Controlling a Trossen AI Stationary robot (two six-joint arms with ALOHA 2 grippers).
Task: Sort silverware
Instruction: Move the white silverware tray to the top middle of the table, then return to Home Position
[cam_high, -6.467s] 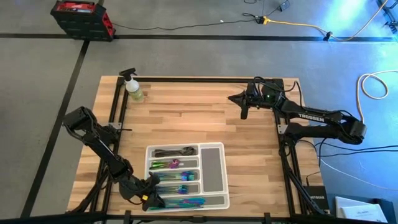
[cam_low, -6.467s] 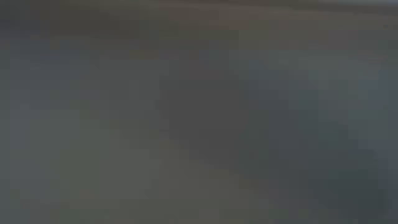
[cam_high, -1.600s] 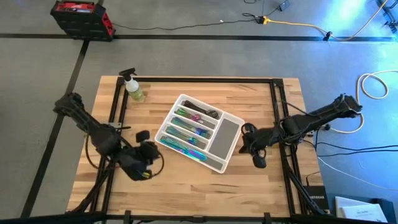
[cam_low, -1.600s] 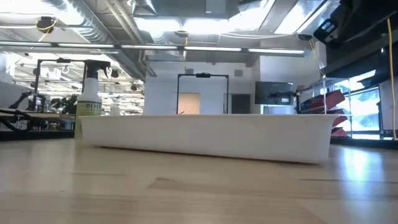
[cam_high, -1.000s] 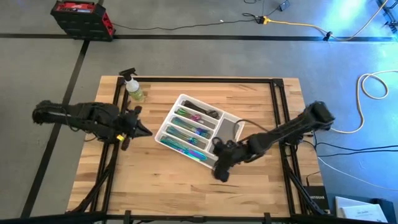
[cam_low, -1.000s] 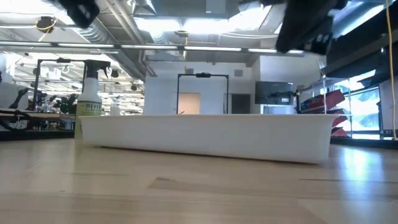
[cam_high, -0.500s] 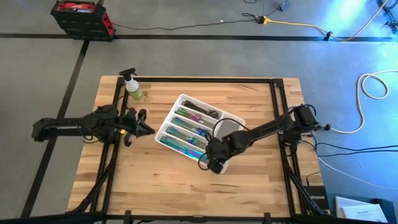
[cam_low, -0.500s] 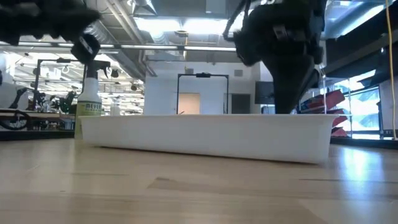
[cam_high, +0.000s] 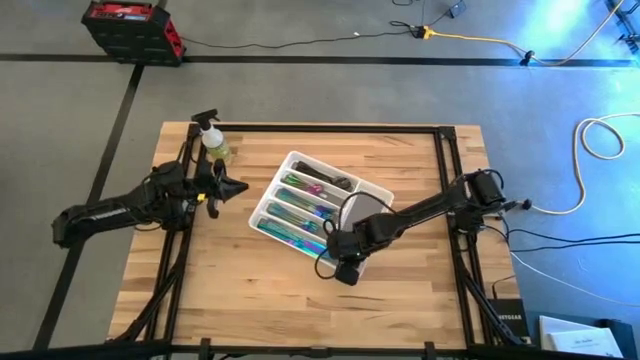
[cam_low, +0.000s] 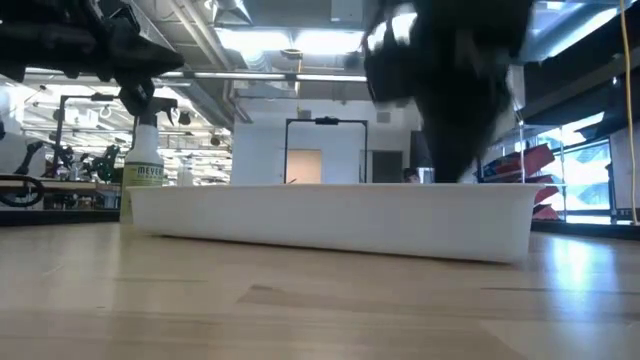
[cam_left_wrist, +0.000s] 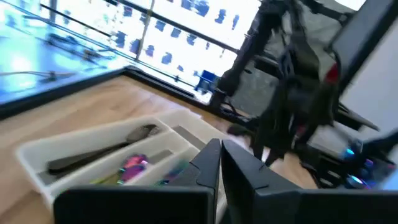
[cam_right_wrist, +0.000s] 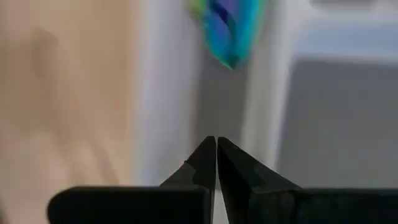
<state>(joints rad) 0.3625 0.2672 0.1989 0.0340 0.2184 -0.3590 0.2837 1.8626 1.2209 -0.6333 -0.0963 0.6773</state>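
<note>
The white compartment tray (cam_high: 372, 192) lies slantwise at the table's middle, resting flat on the wood. Its compartments hold the silverware (cam_high: 305, 214): iridescent forks, spoons and knives, and dark spoons (cam_left_wrist: 99, 153) at the far end. My right gripper (cam_high: 341, 264) is shut and points steeply down over the near end of the tray's outer long compartment (cam_right_wrist: 221, 99), where blue-green silverware (cam_right_wrist: 229, 30) lies farther along. My left gripper (cam_high: 243, 187) is shut and level, left of the tray and apart from it, pointing at it. My right gripper's shut fingertips (cam_right_wrist: 205, 155) stand over the floor of the tray's outer compartment, coming from above. I cannot tell whether they touch the floor or the wall beside them.
A yellow-green spray bottle (cam_high: 213, 141) stands at the far left corner, just beyond my left gripper (cam_low: 138, 92). Black frame rails (cam_high: 445, 170) run along the table's left, right and far edges. Bare wood lies near the front edge.
My right gripper has gone toward the table's near edge and down, tipping steeper, to the tray's near end. My left gripper has swung toward the far edge and risen, level now. The right has stayed shut; the left, slightly open before, has closed. The tray has moved from the near edge to the table's middle and turned slantwise.
</note>
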